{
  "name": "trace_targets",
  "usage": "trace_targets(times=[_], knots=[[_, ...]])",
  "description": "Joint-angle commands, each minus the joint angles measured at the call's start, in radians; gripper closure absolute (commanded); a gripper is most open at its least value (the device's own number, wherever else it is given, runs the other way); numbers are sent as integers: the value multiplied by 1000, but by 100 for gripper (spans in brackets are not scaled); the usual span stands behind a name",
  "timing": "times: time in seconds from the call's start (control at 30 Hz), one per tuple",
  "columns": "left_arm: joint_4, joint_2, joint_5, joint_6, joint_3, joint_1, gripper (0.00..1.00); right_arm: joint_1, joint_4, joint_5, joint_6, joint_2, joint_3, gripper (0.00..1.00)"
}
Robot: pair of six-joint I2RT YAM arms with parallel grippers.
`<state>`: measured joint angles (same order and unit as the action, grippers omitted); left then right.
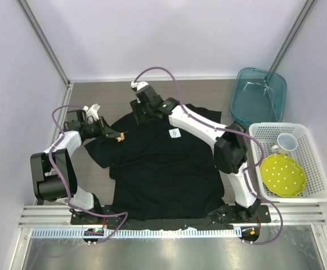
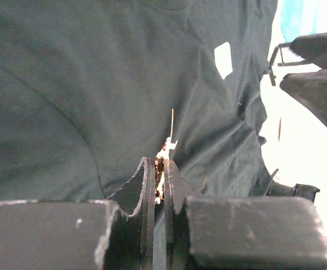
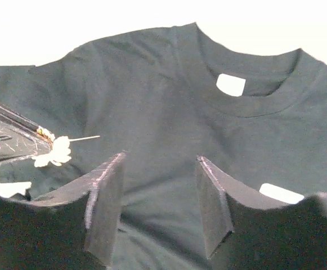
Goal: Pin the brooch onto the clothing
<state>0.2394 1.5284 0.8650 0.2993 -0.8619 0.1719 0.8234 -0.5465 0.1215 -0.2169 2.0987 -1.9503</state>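
Observation:
The clothing [image 1: 163, 169] is a black T-shirt spread flat on the table, with a small white label [image 1: 175, 133] on its chest. My left gripper [image 1: 114, 135] is shut on the brooch [image 1: 119, 136], a tiny golden flower whose thin pin points right over the shirt's left shoulder. In the left wrist view the brooch [image 2: 164, 154] sticks out between the closed fingers, above the cloth [image 2: 95, 84]. My right gripper [image 1: 138, 115] stands open near the collar, nothing between its fingers. Its wrist view shows the brooch [image 3: 53, 151] to the left, above the shirt [image 3: 169, 107].
A white basket [image 1: 315, 191] at the right holds a yellow-green plate [image 1: 283, 174] and a white cup [image 1: 286, 143]. Behind it lies a teal transparent bin [image 1: 259, 95]. Metal frame posts rise at the back corners.

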Motion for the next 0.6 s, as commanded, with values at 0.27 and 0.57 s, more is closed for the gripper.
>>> trace_targets(times=[0.27, 0.57], knots=[[-106, -155, -150, 106, 112, 95, 100, 59, -67, 148, -295, 286, -283, 51], [-112, -159, -159, 103, 116, 106, 100, 89, -105, 171, -349, 359, -303, 53]])
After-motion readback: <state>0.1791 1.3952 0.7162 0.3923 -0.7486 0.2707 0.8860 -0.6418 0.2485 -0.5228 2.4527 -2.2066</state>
